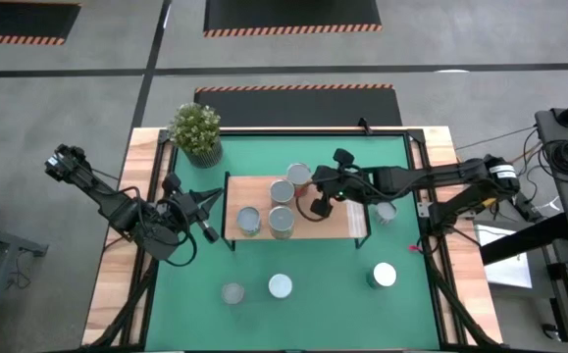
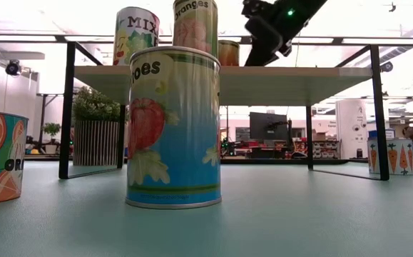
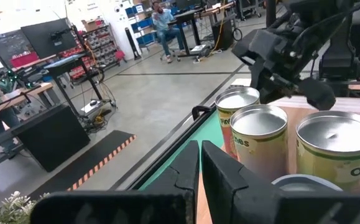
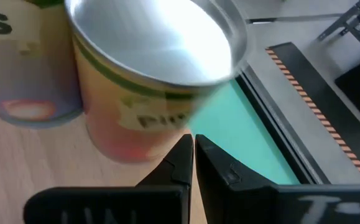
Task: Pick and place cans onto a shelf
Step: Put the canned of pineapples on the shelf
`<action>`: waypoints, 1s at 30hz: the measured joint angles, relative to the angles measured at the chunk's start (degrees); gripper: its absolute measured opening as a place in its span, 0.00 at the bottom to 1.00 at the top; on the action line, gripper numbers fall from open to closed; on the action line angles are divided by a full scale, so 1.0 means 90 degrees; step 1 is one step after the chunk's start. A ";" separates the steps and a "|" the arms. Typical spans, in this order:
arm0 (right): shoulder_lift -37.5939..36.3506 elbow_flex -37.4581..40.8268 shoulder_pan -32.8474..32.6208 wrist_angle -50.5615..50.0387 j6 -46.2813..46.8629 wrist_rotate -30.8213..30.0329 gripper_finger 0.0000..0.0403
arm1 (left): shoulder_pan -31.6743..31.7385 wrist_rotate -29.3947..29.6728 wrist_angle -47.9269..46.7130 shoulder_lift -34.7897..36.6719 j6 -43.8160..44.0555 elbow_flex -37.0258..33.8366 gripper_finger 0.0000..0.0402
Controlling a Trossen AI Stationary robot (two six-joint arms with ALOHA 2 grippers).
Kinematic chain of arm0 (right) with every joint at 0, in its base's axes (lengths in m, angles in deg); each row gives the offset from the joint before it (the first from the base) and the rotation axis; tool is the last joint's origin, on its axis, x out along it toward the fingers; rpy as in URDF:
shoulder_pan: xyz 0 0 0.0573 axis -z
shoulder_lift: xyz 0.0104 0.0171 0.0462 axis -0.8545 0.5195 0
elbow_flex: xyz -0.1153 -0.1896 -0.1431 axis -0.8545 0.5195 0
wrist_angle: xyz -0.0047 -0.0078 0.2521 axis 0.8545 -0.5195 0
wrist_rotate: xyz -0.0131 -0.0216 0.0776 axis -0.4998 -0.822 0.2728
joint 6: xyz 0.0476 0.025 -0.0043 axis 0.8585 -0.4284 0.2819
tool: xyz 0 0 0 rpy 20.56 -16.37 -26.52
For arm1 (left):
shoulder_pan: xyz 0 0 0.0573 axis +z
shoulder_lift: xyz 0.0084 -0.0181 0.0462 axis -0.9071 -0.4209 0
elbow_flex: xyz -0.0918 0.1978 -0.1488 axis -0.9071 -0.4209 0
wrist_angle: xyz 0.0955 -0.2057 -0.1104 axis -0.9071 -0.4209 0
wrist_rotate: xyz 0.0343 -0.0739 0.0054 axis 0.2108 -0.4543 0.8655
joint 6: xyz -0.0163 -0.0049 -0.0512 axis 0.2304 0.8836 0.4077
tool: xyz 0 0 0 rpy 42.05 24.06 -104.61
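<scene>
The shelf [image 1: 335,226], a light-wood board on a black frame, stands mid-table on the green mat. Several cans stand upright on it, among them one at the far edge [image 1: 299,175] and one beside it [image 1: 282,191]. More cans stand on the mat near the front edge [image 1: 280,285] [image 1: 384,276]. My right gripper [image 1: 310,193] is shut over the shelf, its tips right by the far can [image 4: 148,81]. My left gripper [image 1: 212,211] hangs shut just off the shelf's left end, holding nothing. My right gripper has its shut fingertips [image 4: 186,152] slanting down from the table's right side toward the lower wall [image 4: 136,137] of the far can. I cannot tell whether they touch it. The can stands upright on the shelf.
A potted plant [image 1: 196,132] stands at the mat's far left corner. One can [image 1: 386,211] sits on the mat just right of the shelf. In the low view a tall can [image 2: 174,128] stands close in front of the shelf [image 2: 299,78]. People sit in the room beyond.
</scene>
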 joint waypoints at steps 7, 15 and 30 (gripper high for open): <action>0.0326 0.0002 0.0013 0.0555 -0.0249 0.0045 0.02 | -0.0002 -0.0003 0.0005 0.0000 -0.0012 0.0000 0.00; 0.0251 0.0002 0.0006 0.0569 -0.0303 0.0043 0.02 | 0.0000 -0.0002 0.0005 0.0000 -0.0012 0.0000 0.00; 0.0201 0.0002 0.0076 0.1103 -0.0562 0.0426 0.02 | 0.0000 -0.0002 0.0010 0.0000 -0.0012 0.0000 0.00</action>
